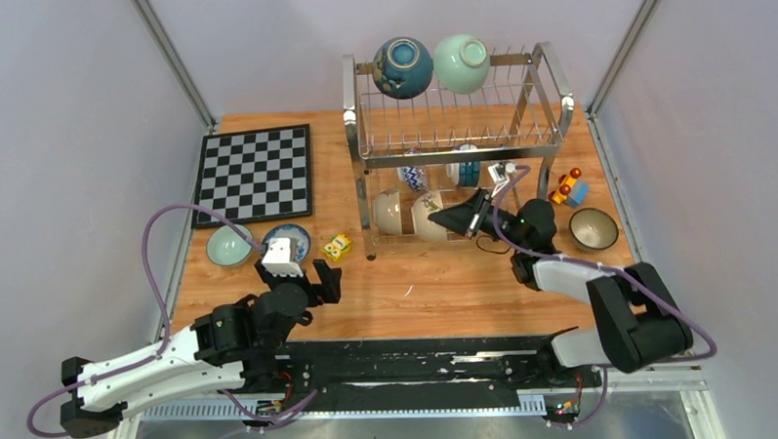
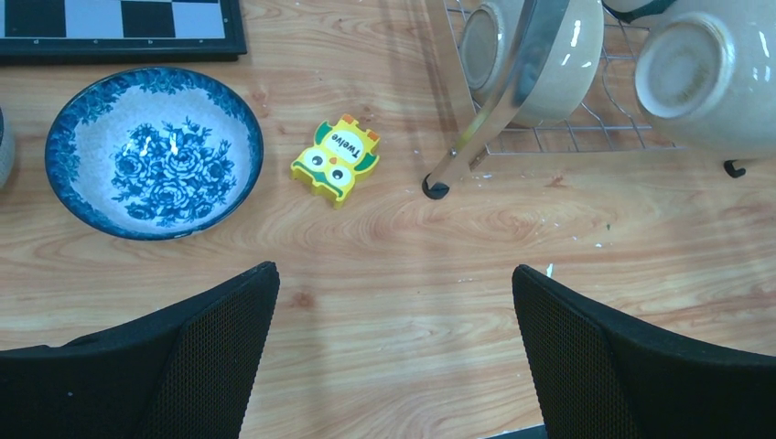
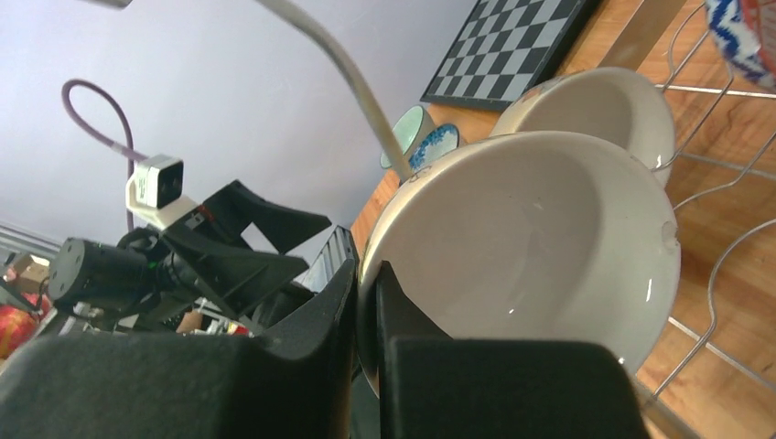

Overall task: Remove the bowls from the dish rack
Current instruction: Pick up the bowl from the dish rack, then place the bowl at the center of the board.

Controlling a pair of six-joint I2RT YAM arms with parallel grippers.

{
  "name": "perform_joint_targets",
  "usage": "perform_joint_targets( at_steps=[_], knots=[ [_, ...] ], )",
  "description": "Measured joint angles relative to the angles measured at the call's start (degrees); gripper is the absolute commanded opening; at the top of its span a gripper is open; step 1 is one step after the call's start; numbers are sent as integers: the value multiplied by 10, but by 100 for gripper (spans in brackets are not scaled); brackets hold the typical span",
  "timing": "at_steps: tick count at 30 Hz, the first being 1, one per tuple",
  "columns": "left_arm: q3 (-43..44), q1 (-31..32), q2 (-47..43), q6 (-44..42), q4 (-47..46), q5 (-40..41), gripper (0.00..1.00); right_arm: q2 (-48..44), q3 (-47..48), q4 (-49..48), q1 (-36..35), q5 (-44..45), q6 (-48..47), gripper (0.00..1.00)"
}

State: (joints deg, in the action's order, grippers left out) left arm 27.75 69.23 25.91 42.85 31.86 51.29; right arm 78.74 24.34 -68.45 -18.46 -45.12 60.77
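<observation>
The dish rack (image 1: 547, 87) stands at the back of the table. A dark blue bowl (image 1: 402, 67) and a mint green bowl (image 1: 461, 63) lean on its top tier. One cream bowl stands on edge in the lower tier and another is held up off it, with patterned bowls (image 1: 413, 170) behind them. My right gripper (image 3: 366, 283) is shut on the rim of the nearer cream bowl (image 3: 531, 238), one finger inside and one outside. My left gripper (image 2: 393, 302) hovers open over bare wood, to the right of a blue flowered bowl (image 2: 154, 151).
A mint bowl (image 1: 228, 247) and the flowered bowl (image 1: 293, 240) sit on the table at the left, a dark-rimmed bowl (image 1: 593, 228) at the right. A yellow owl block (image 2: 335, 159), a rack leg (image 2: 436, 187), a chessboard (image 1: 255, 172) and a toy car (image 1: 568, 189) are nearby.
</observation>
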Motion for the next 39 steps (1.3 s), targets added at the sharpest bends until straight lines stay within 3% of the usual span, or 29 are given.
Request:
perform_joint_targets(
  at_steps=[5,9,15,20,24,31,39],
  knots=[
    [0,0,-3,0,1,2,100,-109,-33,87,1,-17,-37,0],
    [5,0,-3,0,4,3,100,-222,-49,211,0,-30,-92,0],
    [34,0,-3,-3,15,5,99,-418,-26,522,-69,7,-245,0],
    [72,0,-6,-7,25,10,99,-501,18,733,-175,90,-346,0],
    [98,0,-5,-9,47,10,100,-486,59,826,-308,191,-407,0],
    [178,0,33,-12,104,-25,100,-347,155,908,-531,410,-535,0],
    [219,0,126,-36,151,-143,100,-244,213,924,-640,570,-708,0]
  ],
)
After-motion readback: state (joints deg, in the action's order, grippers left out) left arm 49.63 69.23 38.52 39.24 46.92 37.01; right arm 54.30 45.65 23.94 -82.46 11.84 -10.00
